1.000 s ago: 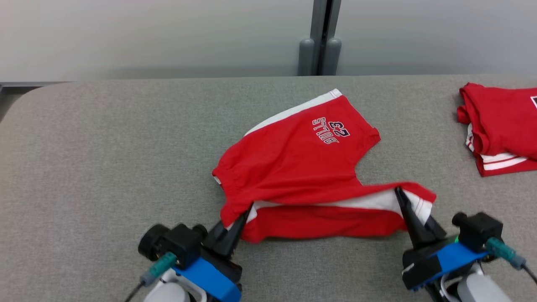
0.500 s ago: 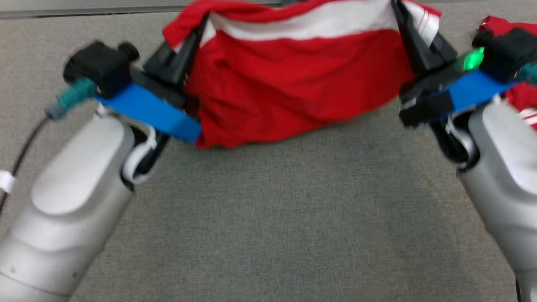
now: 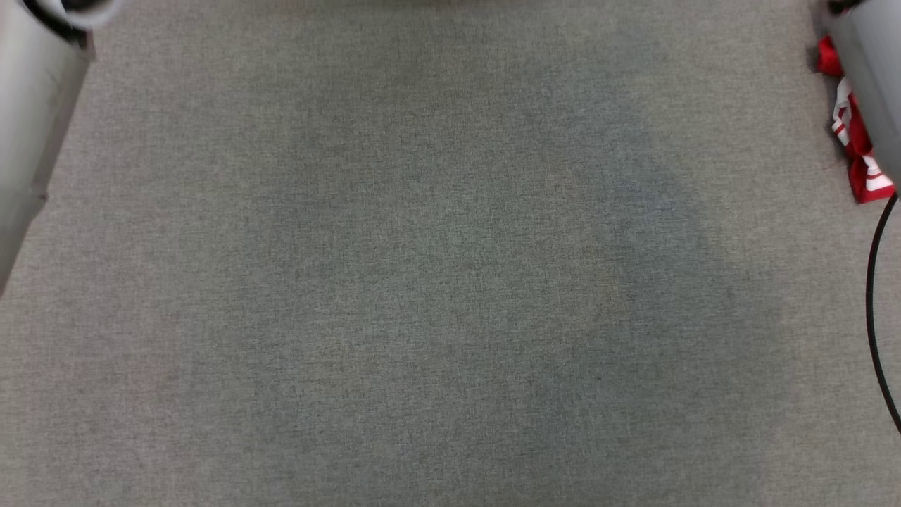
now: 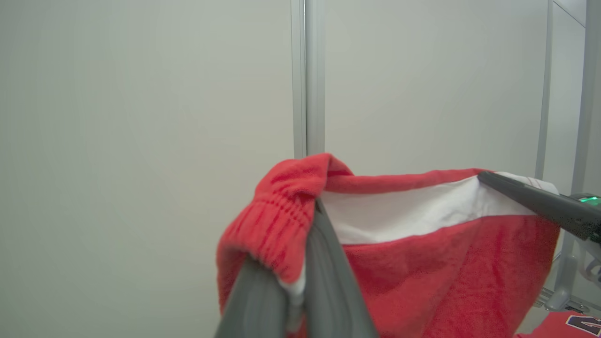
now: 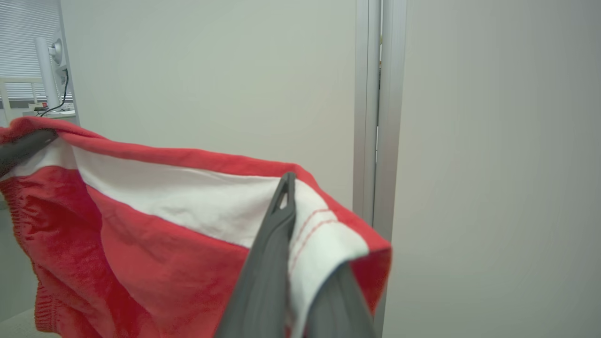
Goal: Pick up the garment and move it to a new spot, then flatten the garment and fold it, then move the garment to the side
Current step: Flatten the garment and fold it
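Red cloth with a broad white band hangs in the air in front of a pale wall [image 4: 141, 117]: this is the garment [image 4: 446, 272], stretched wide between my two arms. My landmark is the metal post [image 4: 307, 75], the upright strip where two wall panels meet. Through the left wrist camera, the left gripper [image 4: 300, 263] sits directly below the post, clamped shut on the gathered elastic waistband, with red fabric bunched over its two dark fingers. To the right of the post, the right gripper [image 4: 530, 199] comes in as a long dark finger lying along the white band at the garment's far corner. Through the right wrist camera, that same gripper is pinched closed on a white hem corner with red stitching, just left of the post and lower than its middle. From there the cloth runs away to the left of the post, to the dark tip of the other gripper. The head camera looks down on a grey woven table [image 3: 422, 282], with the left forearm [image 3: 28, 127] and the right forearm [image 3: 869, 84] at its upper corners. A second red and white piece of clothing [image 3: 855, 148] lies partly behind the right forearm, and a black cable [image 3: 873, 296] curves beneath it.
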Robot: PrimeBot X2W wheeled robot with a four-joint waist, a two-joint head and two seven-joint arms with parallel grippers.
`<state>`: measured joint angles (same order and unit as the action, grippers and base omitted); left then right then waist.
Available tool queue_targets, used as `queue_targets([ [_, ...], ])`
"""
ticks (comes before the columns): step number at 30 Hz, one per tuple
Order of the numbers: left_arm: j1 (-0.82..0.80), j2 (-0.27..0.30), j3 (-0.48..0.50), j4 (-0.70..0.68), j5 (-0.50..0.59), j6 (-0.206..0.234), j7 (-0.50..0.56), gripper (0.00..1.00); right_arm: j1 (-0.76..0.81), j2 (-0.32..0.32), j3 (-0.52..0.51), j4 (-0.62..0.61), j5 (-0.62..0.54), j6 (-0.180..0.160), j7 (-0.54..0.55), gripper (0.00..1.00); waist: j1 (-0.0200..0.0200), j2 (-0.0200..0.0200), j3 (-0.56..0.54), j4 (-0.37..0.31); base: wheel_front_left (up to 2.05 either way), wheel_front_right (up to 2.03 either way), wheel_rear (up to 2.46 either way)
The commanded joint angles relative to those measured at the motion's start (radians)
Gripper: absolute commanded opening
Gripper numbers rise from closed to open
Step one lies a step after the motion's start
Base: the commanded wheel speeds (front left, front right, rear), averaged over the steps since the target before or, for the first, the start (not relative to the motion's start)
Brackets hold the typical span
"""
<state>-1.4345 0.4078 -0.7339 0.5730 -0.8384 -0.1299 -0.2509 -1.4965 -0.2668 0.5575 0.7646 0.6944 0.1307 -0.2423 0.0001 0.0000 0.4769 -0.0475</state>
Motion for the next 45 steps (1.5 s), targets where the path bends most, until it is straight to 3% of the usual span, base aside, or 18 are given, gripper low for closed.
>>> queue_targets([
  [1,-0.012,-0.003,0.002,0.007,-0.009,-0.001,-0.007,0.00,-0.018,0.003,0.013,0.015,0.011,0.000,-0.009,0.00,-0.0001,0.0000,0.007,0.002,0.00,0.00,0.00],
  [8,0.012,-0.013,-0.047,0.000,-0.016,-0.001,-0.014,0.00,-0.035,-0.034,0.104,0.036,0.070,0.000,-0.022,0.00,-0.0001,0.0000,0.058,0.025,0.00,0.00,0.00],
  [17,0.191,-0.032,-0.019,-0.118,0.024,-0.001,-0.015,0.00,0.131,-0.123,0.177,-0.065,0.124,0.000,-0.023,0.00,-0.0001,0.0000,0.093,0.068,0.00,0.00,0.00],
  [29,0.654,-0.049,0.041,-0.299,0.111,-0.001,-0.015,0.00,0.573,-0.211,0.106,-0.288,0.152,0.000,-0.024,0.00,-0.0001,0.0000,-0.034,0.067,0.00,0.00,0.00],
  [34,0.918,-0.043,0.016,-0.349,0.159,-0.001,-0.015,0.00,0.857,-0.246,0.102,-0.420,0.144,0.000,-0.023,0.00,-0.0001,0.0000,-0.131,0.053,0.00,0.00,0.00],
  [45,1.134,-0.045,-0.061,-0.375,0.170,-0.001,-0.015,0.00,1.172,-0.298,0.079,-0.541,0.149,0.000,-0.023,0.00,-0.0001,0.0000,-0.249,0.077,0.00,0.00,0.00],
])
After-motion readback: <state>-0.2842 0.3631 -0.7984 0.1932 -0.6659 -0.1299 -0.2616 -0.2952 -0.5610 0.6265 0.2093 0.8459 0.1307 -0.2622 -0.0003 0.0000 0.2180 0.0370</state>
